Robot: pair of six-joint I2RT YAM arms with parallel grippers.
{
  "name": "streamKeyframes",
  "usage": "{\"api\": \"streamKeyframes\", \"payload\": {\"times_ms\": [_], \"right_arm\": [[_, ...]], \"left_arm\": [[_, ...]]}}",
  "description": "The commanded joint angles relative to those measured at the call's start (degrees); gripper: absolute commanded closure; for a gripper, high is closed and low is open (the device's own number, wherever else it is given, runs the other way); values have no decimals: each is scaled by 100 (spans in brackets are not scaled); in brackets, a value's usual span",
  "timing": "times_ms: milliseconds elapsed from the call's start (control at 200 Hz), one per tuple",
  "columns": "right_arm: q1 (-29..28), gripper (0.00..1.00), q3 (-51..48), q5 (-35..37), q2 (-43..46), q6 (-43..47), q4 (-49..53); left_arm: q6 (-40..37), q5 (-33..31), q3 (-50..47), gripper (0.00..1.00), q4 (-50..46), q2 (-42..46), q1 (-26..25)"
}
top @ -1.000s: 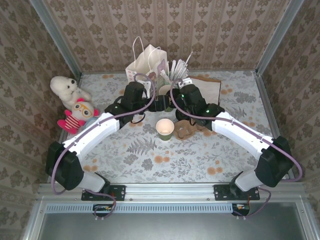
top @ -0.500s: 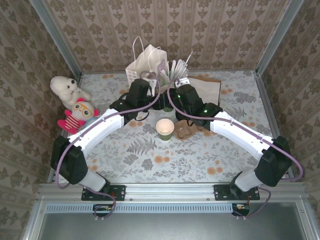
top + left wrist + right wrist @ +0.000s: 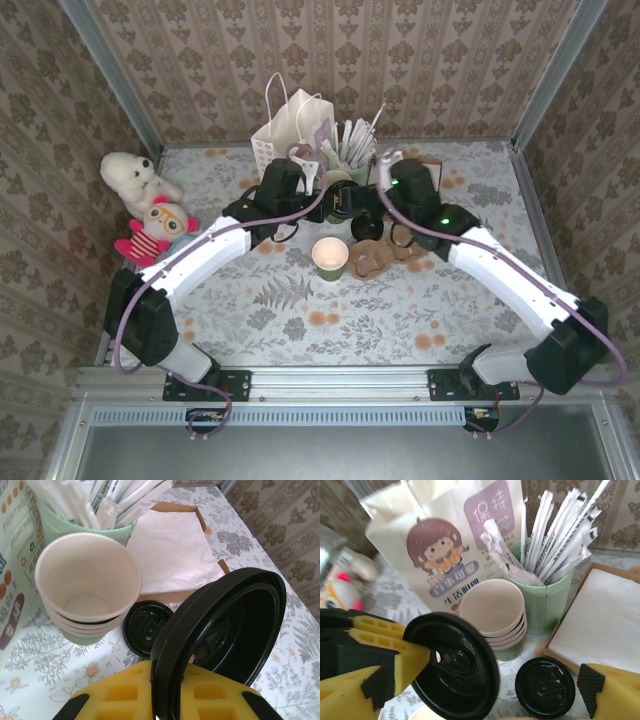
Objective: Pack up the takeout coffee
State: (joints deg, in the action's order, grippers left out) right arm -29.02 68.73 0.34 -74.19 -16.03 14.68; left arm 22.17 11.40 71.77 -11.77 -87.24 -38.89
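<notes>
Looking down from above, the small green paper cup [image 3: 330,258] stands open-mouthed at the middle of the frame. A brown cardboard cup carrier [image 3: 380,256] sits just beside it on the right, and the tall white paper bag [image 3: 291,127] is at upper centre. The left gripper [image 3: 314,196] and right gripper [image 3: 360,205] are close together just above the cup in the frame, but from up here I can't tell how their jaws stand. The left wrist view settles one of them. The left gripper [image 3: 167,682] is pinched on the rim of a round black plastic lid [image 3: 225,625], held on edge and tilted across the lower right. A stack of cream paper cups [image 3: 87,587] is at centre left, with a second black lid [image 3: 147,627] flat on the table just beside it. A green holder of white wrapped straws [image 3: 82,527] stands behind them at upper left. In the right wrist view the right gripper [image 3: 482,687] is spread wide with nothing in it, its yellow pads at the bottom corners and the held lid [image 3: 457,672] between them. My worry is that thin edge grip: the lid could swivel or slip on the way to the cup. It could also land cocked, and a one-sided press could tip the light cup. The two grippers are close enough to knock each other, the cream stack or the straws. An unlidded cup shouldn't go in the bag.
</notes>
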Motion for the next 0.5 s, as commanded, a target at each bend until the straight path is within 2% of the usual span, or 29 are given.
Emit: {"api": "streamKeyframes", "payload": {"times_ms": [0, 135, 220, 310, 410, 495], "right_arm": [[298, 0, -380, -1555, 405, -89, -296], [369, 0, -681, -2146, 794, 757, -420], [379, 1, -515, -2344, 854, 900, -273], [387, 6, -340, -2556, 794, 897, -252], [388, 14, -223, -2486, 668, 733, -360], [387, 15, -193, -2053, 601, 445, -543]], "left_arm": [[-818, 324, 88, 90, 237, 190, 82], [-1394, 1002, 217, 99, 212, 231, 215], [-1695, 1400, 267, 100, 244, 319, 258], [-1863, 1732, 259, 100, 364, 454, 332], [-1870, 1904, 241, 100, 535, 599, 412], [-1829, 1945, 243, 100, 649, 720, 460]]}}
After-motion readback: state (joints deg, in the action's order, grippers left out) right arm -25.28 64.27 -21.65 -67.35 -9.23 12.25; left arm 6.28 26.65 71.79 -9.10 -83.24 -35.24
